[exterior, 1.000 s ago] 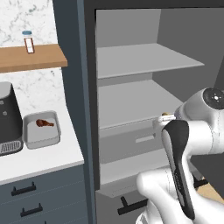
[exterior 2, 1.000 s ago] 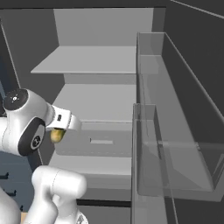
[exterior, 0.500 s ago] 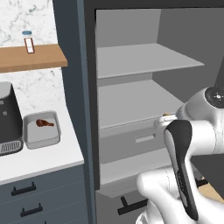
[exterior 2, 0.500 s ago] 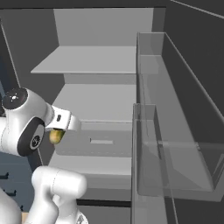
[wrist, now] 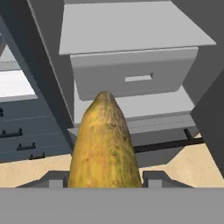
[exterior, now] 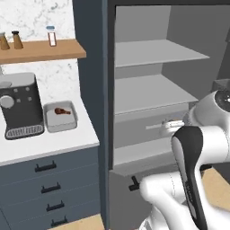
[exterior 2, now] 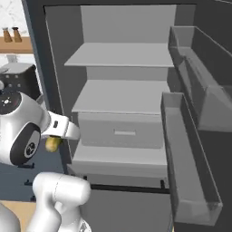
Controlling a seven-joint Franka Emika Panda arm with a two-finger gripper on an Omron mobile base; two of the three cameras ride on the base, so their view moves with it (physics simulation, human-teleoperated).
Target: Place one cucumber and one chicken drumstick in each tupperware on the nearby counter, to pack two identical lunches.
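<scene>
A yellow-green cucumber (wrist: pixel 105 144) points away from the hand, and my gripper (wrist: pixel 105 177) is shut on its near end. From the right base view the cucumber (exterior 2: pixel 53 143) hangs under the gripper (exterior 2: pixel 55 139), in front of the open fridge's left wall at lower-drawer height. On the counter to the left sits a light-grey tupperware (exterior: pixel 61 127) beside the coffee machine. A brown chicken drumstick (exterior: pixel 63 111) lies inside it.
The black coffee machine (exterior: pixel 20 105) stands left of the tupperware, under a wooden shelf (exterior: pixel 40 49) with bottles. The fridge stands open with bare shelves (exterior: pixel 148 96) and a shut drawer (exterior 2: pixel 120 131). Its door with bins (exterior 2: pixel 186 149) juts out on the right.
Both base views have shifted, so the camera has moved: counter and fridge now sit further right in the picture. The gripper still holds the cucumber in the same pose.
</scene>
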